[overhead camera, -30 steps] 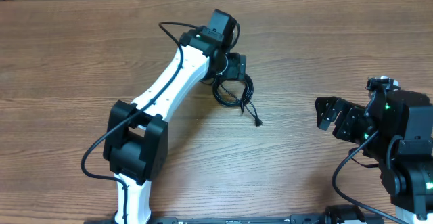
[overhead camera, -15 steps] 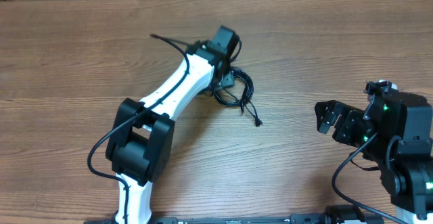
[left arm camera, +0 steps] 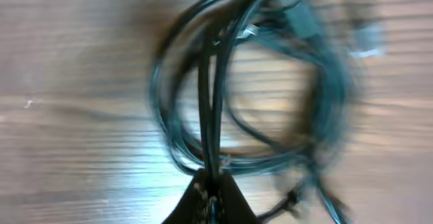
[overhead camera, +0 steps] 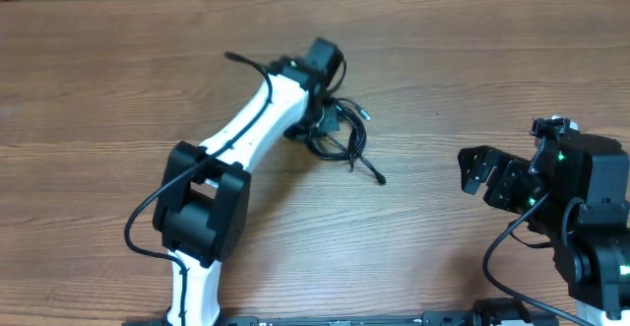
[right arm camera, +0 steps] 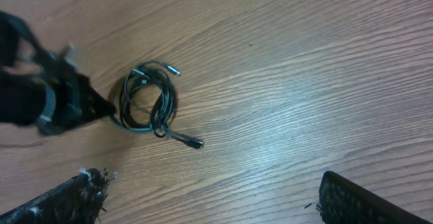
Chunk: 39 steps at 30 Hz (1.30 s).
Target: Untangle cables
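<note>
The brown, wood-grained bench [overhead camera: 472, 70] stretched flat, with open board to the right of and beyond the coil. The white left arm [overhead camera: 246, 129] reached across it, and the left claw [left arm camera: 212, 195] was pressed together, pinching strands of the cables [right arm camera: 164, 112]. These formed a thin, glossy black loop near the bench's middle. The right claw [overhead camera: 489, 176] sat spread at the near right, well apart. A second earlier the left claw had stood spread over the loop, which had since shifted slightly.

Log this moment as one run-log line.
left gripper: shut on cables | cables: still coiled, on table | right gripper: open, empty, apart from cables
</note>
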Each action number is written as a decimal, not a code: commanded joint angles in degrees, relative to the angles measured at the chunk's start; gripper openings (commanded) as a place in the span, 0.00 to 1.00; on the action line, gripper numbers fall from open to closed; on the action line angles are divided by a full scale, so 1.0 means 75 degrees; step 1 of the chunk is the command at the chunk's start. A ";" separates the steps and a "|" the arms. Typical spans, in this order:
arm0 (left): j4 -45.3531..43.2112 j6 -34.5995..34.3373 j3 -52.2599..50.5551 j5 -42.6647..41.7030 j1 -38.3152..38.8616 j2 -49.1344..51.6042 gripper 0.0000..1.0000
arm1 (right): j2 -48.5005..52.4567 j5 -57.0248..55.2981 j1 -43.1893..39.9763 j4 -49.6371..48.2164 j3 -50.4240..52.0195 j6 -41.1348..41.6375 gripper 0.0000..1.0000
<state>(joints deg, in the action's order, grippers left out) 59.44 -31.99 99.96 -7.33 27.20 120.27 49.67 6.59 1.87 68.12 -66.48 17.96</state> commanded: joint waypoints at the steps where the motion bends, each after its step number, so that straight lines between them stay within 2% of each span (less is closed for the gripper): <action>1: 0.0609 0.1775 0.1329 -0.2801 -0.0437 -0.0023 0.04 | 0.0003 -0.0076 -0.0003 -0.0070 -0.0146 -0.0055 1.00; 6: 0.1641 0.2824 0.2363 -0.4683 -0.0938 -0.0023 0.04 | 0.0117 -0.0070 -0.0003 -0.0140 -0.0143 -0.0055 1.00; 13: 0.2396 0.4436 0.2649 -0.8868 -0.1559 -0.0023 0.04 | 0.0676 0.0495 0.0000 -0.0699 -0.0140 -0.0058 1.00; 19: 0.2815 0.4444 0.2652 -0.9815 -0.1827 -0.0029 0.04 | 0.1649 0.2480 0.0000 -0.2197 -0.0140 -0.0058 1.00; 22: 0.3156 0.4709 0.2652 -0.9722 -0.1830 -0.0221 0.04 | 0.2279 0.2806 0.0000 -0.2763 -0.0140 -0.0058 1.00; 27: 0.3206 0.4762 0.2652 -0.8944 -0.1836 -0.0991 0.04 | 0.3118 0.3261 0.0006 -0.3337 -0.0137 -0.0058 1.00; 30: 0.2926 0.4316 0.2652 -0.8361 -0.1894 -0.1612 0.04 | 0.3413 0.3462 0.0093 -0.3602 -0.0140 -0.0052 1.00; 34: 0.2212 0.3392 0.2652 -0.6948 -0.1926 -0.2503 0.04 | 0.3590 0.3485 0.0551 -0.3928 -0.0137 -0.0026 1.00; 39: 0.1845 0.2859 0.2652 -0.5432 -0.1926 -0.3436 0.04 | 0.3596 0.3480 0.1399 -0.4602 -0.0140 0.0009 0.99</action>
<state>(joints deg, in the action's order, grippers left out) 73.93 -6.42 118.67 -57.36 13.08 98.35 76.77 31.62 9.10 36.07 -66.48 17.98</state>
